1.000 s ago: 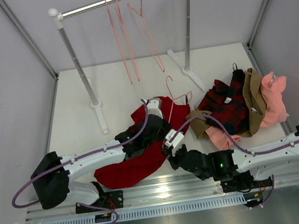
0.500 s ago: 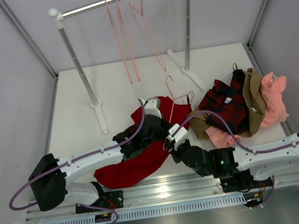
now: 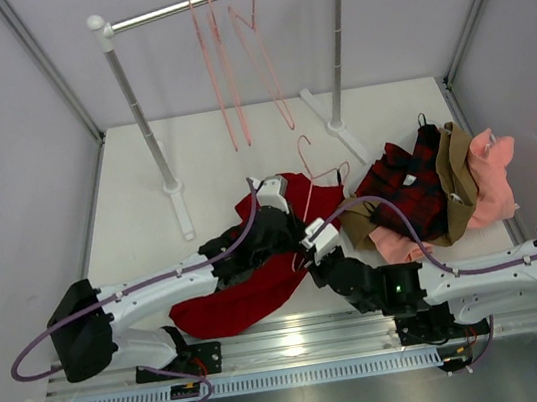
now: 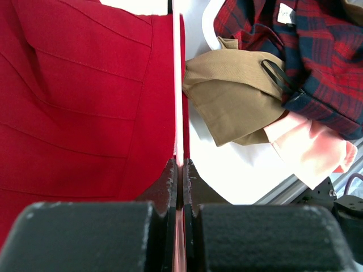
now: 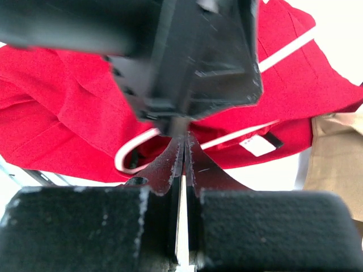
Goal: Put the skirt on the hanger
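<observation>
Large plain deep-red cloth skirt (image 3: 233, 302): lay crumpled near the front edge of the white table (image 3: 144, 179), left of centre. Judged soft, light, limp, so best pinched at a seamed edge. Thin salmon-pink wire hanger (image 4: 178, 85): rested on it, clamped by left gripper, closed on the wire.

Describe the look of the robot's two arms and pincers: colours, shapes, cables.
Both the left arm and right arm have white links with black joints and bases. A purple cable loops along each. The right arm shows a small green light. The left pincer and right pincer have black, tapering fingers with scuffed tips.
</observation>
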